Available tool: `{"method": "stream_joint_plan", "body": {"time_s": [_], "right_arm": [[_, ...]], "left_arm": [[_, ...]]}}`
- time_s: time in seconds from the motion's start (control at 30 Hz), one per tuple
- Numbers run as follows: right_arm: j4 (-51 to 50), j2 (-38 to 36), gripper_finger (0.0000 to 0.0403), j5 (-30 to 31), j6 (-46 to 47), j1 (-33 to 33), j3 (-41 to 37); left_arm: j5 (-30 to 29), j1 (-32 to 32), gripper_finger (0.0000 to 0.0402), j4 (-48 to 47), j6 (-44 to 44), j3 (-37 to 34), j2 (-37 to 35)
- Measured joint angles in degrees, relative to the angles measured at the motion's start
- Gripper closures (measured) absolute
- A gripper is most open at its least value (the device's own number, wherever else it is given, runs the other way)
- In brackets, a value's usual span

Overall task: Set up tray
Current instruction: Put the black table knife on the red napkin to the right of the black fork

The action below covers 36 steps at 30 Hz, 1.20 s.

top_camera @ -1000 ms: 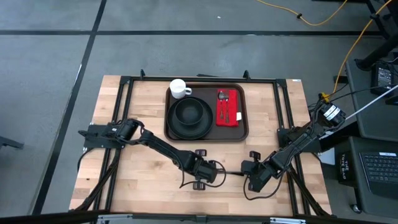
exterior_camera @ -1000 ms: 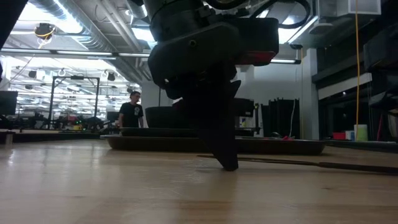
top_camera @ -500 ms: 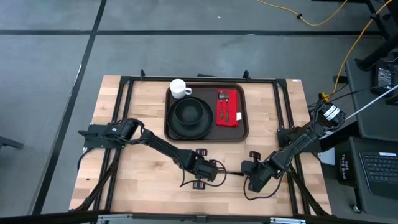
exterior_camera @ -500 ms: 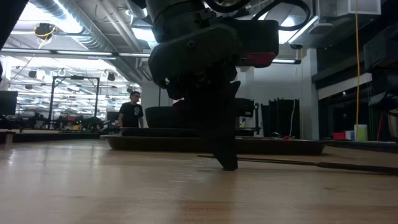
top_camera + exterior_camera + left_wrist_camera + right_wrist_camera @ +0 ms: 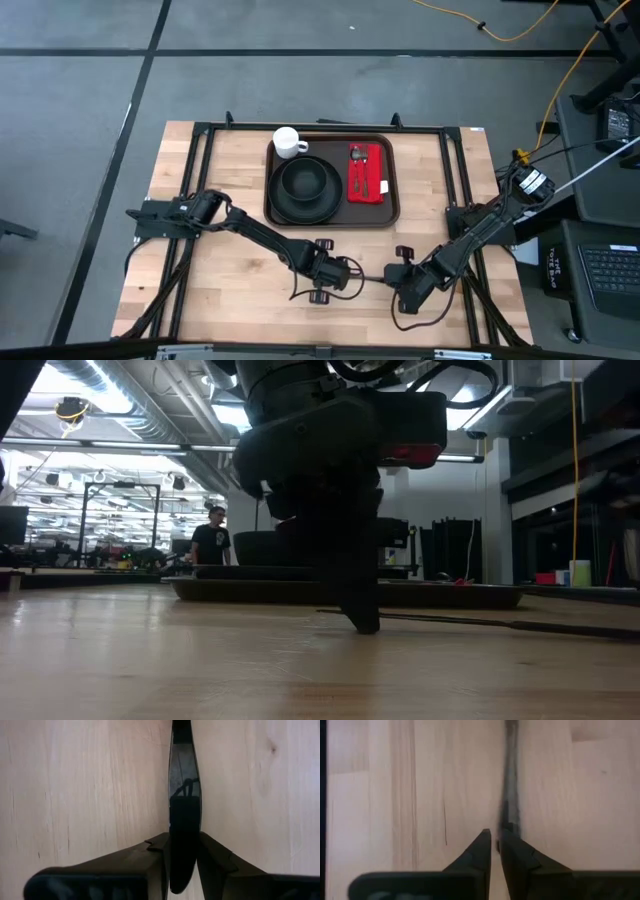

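A long, thin dark utensil (image 5: 370, 274) lies flat on the bare wood near the table's front. My left gripper (image 5: 345, 272) is shut on its left end, shown broad and glossy in the left wrist view (image 5: 184, 795). My right gripper (image 5: 495, 839) hangs just above the utensil's right end (image 5: 510, 795), its fingers a narrow gap apart with nothing between them. The dark brown tray (image 5: 392, 215) stands at the far middle. It carries a black plate with a bowl (image 5: 305, 185), a white mug (image 5: 288, 142) and a red napkin (image 5: 367, 172) with cutlery on it. My left gripper pinches the utensil's broad flat end (image 5: 184, 835) between its two fingers, one on each edge. The fingers (image 5: 362, 610) slant steeply down from the table's left and lie along the utensil. The utensil stays on the wood and stretches away toward my right gripper.
Black frame rails (image 5: 455, 170) run along the table's left, right and far sides. Bare wood (image 5: 230, 290) lies in front of the tray and to both sides of the grippers. In the low view a person (image 5: 212, 540) stands in the room far behind the table.
My right gripper has risen a little off the table and shifted slightly toward my left gripper. The utensil and my left gripper have stayed where they were.
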Motion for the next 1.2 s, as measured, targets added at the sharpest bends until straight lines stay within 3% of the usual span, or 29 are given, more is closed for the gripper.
{"method": "stream_joint_plan", "body": {"time_s": [0.37, 0.9, 1.2], "right_arm": [[-2.31, -0.09, 0.0365, 6.72, -3.13, 1.95, 4.58], [0.83, -0.15, 0.0364, 8.70, -6.94, -1.75, 5.85], [3.80, -0.15, 0.0301, 8.72, -13.59, -4.15, 5.87]], "left_arm": [[-1.07, -0.22, 0.0345, -0.04, 1.58, -0.07, -2.65], [-7.33, -0.28, 0.0345, 0.26, -0.24, 0.00, -3.09], [-7.94, -0.28, 0.0345, 0.22, -0.24, 0.07, -3.12]]}}
